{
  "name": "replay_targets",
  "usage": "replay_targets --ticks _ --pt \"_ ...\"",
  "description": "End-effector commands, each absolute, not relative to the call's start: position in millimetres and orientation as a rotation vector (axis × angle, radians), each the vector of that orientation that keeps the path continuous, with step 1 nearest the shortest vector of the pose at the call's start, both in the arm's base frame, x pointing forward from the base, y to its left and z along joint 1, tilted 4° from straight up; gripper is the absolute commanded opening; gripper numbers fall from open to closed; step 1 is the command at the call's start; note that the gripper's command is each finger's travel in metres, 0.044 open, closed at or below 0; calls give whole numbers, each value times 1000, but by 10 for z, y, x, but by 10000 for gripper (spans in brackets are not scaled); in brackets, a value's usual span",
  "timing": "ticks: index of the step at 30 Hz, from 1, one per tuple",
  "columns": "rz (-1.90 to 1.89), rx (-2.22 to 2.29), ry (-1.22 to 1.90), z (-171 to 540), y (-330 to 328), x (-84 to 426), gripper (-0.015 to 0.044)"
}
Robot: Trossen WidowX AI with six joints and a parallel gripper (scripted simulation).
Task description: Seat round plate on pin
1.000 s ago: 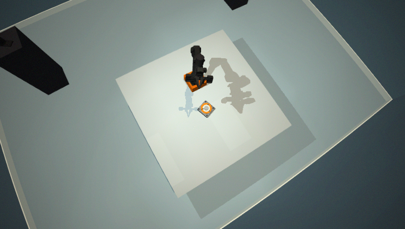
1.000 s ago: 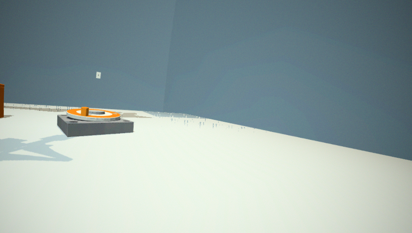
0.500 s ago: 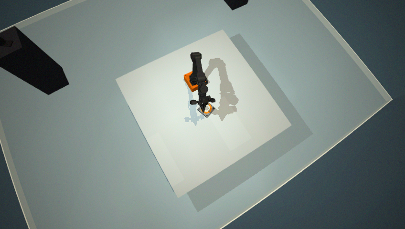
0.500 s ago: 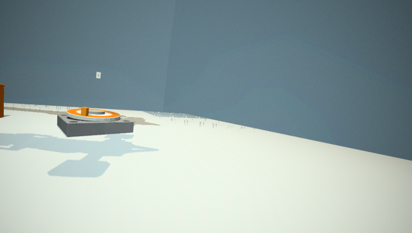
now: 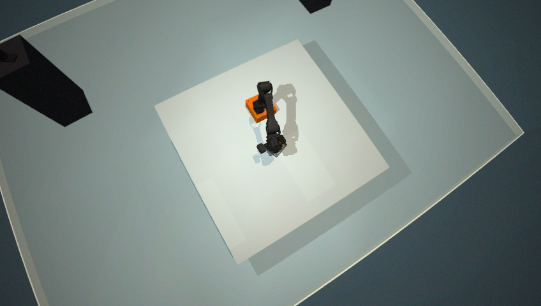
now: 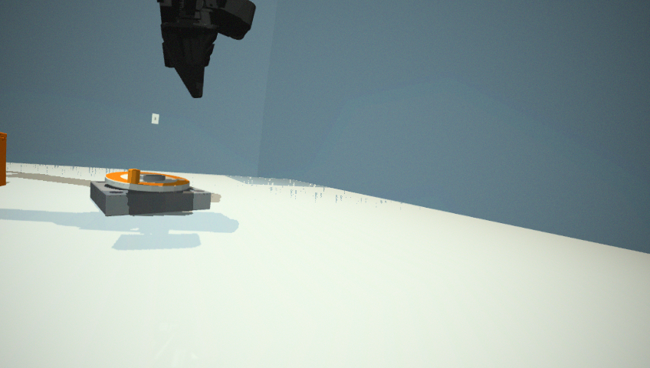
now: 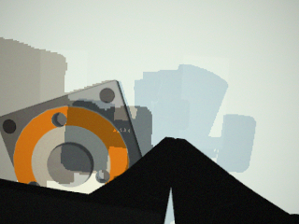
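Gripper point(image 6: 195, 93) closed, empty, above round orange-ringed plate point(image 6: 148, 181).

One gripper point(image 6: 196, 93) up high, fingers pressed together — one round plate point(image 6: 148, 181) below the fingertips, carrying one orange tab point(image 6: 133, 175). One grey base point(image 6: 150, 200) under it, one centre post point(image 7: 74, 161) — and one orange arm mount point(image 5: 252, 109) behind.
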State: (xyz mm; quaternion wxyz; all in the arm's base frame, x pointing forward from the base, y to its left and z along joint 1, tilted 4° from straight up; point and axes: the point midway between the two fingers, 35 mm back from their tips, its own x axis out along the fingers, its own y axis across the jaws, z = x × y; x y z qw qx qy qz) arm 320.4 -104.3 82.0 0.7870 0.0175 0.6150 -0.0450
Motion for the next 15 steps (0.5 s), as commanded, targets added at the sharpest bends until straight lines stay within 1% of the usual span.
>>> replay_targets --ticks 1,11,15 --pt "13 58 1555 350 -815 2838 0" --pt "22 60 1573 306 -797 2810 0" --pt "22 60 1573 85 -789 2819 0"
